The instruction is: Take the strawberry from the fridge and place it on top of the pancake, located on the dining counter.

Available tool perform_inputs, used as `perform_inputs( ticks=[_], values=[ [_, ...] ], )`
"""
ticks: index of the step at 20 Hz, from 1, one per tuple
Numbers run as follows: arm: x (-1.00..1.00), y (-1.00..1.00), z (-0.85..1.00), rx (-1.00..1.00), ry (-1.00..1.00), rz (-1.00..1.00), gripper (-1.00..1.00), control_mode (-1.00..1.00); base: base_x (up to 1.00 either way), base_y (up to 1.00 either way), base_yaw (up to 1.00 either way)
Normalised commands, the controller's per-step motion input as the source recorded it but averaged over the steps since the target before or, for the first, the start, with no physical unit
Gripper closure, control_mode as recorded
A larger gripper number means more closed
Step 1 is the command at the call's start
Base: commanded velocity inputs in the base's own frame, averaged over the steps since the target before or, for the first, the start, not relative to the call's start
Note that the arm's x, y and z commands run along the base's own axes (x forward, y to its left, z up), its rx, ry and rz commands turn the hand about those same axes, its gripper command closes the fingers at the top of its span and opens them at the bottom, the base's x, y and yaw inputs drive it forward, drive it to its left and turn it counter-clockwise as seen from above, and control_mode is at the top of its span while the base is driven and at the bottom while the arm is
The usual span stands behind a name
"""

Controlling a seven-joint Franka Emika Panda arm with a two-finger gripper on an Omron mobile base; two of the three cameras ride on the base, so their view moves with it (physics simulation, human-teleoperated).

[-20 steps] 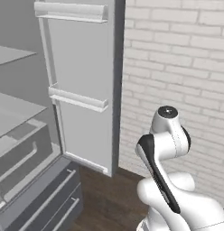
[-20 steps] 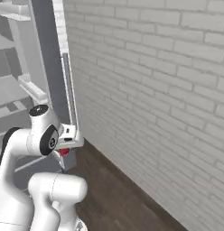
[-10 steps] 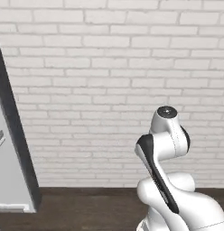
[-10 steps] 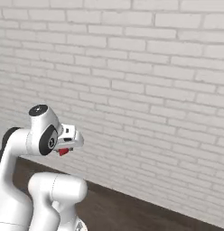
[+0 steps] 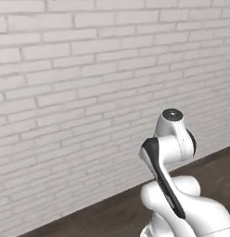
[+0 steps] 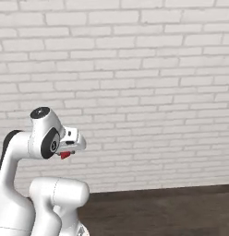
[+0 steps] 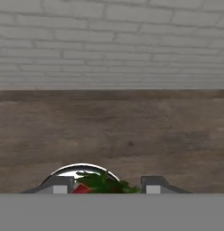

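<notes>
My gripper point(image 6: 65, 154) is tucked close to the arm's body and is shut on the strawberry point(image 6: 64, 155), a tiny red fruit showing just below the white hand. In the hand view the strawberry point(image 7: 102, 184) sits with its green leaves up between the two fingertips point(image 7: 152, 184), above dark wooden floor. The fridge, the pancake and the dining counter are out of view.
A white brick wall point(image 5: 89, 92) spans the space ahead of the base, also seen as the brick wall point(image 6: 148, 83) from the right. Dark wooden floor point(image 6: 171, 209) runs along its foot. The folded arm point(image 5: 170, 152) stands at the lower right of the left base view.
The whole picture has swung: the base turned away from the open fridge, which slid out at the left, and now faces brick wall. The gripper keeps its hold on the strawberry.
</notes>
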Motion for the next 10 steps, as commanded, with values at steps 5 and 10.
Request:
perform_inputs(
  ticks=[5,10],
  values=[
    [0.0,0.0,0.0,0.0,0.0,0.0,1.0,1.0,0.39,-0.4,-0.74],
    [0.0,0.0,0.0,0.0,0.0,0.0,1.0,1.0,0.78,-0.44,-0.57]
  ],
)
